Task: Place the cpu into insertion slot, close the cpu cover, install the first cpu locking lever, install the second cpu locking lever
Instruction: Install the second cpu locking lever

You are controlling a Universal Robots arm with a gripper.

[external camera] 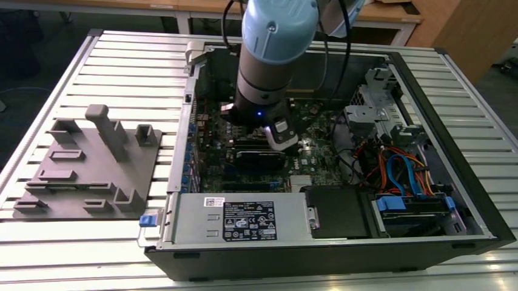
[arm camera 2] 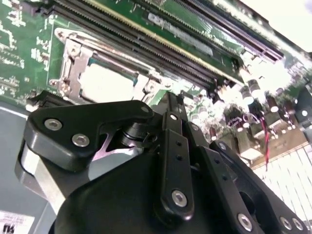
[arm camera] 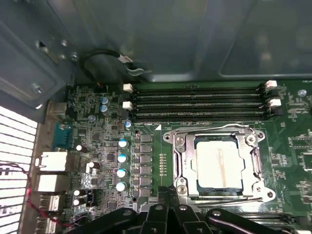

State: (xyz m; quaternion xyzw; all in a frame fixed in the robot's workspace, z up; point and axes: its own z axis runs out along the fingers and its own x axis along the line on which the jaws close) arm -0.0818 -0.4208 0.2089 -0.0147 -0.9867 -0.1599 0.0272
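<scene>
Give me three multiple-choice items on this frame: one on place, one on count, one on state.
1. Where is the hand?
A. Over the grey fixture plate outside the case
B. Inside the computer case, just beside the insertion slot
C. Over the drive bay with the blue cables

2. How many long black memory slots run side by side along the socket in the first wrist view?
A. One
B. Four
C. Eight

3. What is the state of the cpu?
A. Lying on the slatted table
B. Carried above the case
C. Seated in the socket, framed by the cpu cover

Key: 1 B, the exterior view has the arm reaching into the computer case and the first wrist view shows the insertion slot next to it. 2 B, four memory slots lie in parallel. 3 C, the cpu sits flat with the cpu cover around it.
</scene>
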